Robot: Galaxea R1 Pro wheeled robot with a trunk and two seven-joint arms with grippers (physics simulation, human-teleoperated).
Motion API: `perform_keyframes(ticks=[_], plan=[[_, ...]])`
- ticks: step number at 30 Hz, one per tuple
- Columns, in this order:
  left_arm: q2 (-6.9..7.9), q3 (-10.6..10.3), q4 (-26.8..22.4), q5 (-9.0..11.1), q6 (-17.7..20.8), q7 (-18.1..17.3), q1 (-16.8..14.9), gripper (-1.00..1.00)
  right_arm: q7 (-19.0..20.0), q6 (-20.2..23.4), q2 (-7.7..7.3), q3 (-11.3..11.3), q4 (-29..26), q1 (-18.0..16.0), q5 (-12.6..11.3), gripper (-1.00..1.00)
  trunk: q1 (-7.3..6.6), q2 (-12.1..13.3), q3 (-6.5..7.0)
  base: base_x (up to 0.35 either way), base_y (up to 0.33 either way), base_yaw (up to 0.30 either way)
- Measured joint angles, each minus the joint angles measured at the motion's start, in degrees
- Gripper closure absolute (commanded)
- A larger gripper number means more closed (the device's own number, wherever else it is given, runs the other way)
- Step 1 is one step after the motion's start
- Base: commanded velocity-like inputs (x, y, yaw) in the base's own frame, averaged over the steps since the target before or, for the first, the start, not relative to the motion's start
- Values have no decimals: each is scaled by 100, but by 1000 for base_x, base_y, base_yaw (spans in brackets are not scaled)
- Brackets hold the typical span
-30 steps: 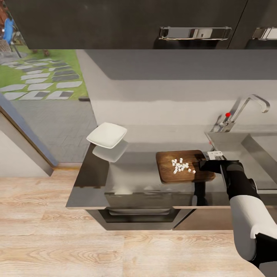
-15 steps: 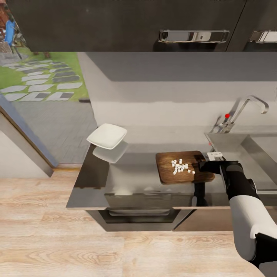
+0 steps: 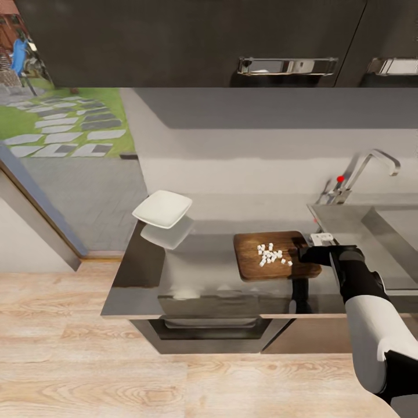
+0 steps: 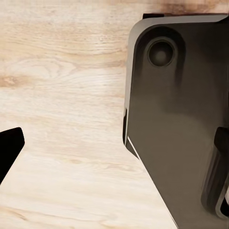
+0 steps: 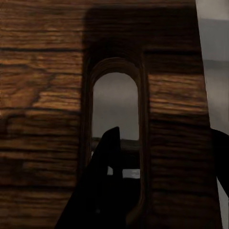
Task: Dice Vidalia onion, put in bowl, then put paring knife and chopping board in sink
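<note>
Since a second ago the whole head view has shifted slightly, which reads as camera motion; the chopping board [image 3: 273, 255] seems to sit a touch higher off the countertop [image 3: 139, 273] at its sink end, though that is hard to confirm. This brown wooden board lies near the countertop's front edge, just beside the sink [image 3: 377, 232], with the diced onion [image 3: 268, 254], a cluster of tiny white cubes, on its middle. The right gripper [image 3: 306, 255] sits at the board's sink-side end; the right wrist view shows a dark finger [image 5: 107, 186] reaching at the slot-shaped handle hole [image 5: 116, 107], so it appears closed on the board there, probably so the board can carry the cubes across. The white bowl [image 3: 162, 209] stands well apart at the countertop's far corner, away from the sink, still without onion. A chrome tap [image 3: 363, 171] with a red knob rises behind the sink. The left gripper's state cannot be told; its wrist view looks down at the wood floor [image 4: 62, 95] and the robot's dark base [image 4: 181, 114].
</note>
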Motion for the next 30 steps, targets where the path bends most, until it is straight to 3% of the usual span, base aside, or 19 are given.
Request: perform_keyframes(ticks=[30], plan=[[0,0,-2,0,0,0,0,-100,-6,44,0,2,166,3,22,100,1,2,271,0,0,0]])
